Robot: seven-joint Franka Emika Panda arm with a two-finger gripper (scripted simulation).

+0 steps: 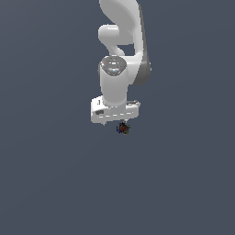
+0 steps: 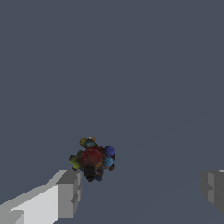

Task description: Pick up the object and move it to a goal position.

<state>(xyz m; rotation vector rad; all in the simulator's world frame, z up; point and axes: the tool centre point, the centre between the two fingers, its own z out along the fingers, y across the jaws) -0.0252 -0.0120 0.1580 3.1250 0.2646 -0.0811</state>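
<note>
White gripper (image 2: 142,188) spread wide, two fingers (image 2: 65,197) apart; one speckled object (image 2: 92,158) beside one finger.

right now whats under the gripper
Just below the open gripper sits the tiny speckled object, close beside one finger, on bare grey floor. In the exterior view the hand hides the fingers.

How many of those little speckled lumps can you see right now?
1. The speckled lump sits right beside one finger of the open tool, off-centre in the gap. In the exterior view it shows just below the tool. None elsewhere in view.
</note>
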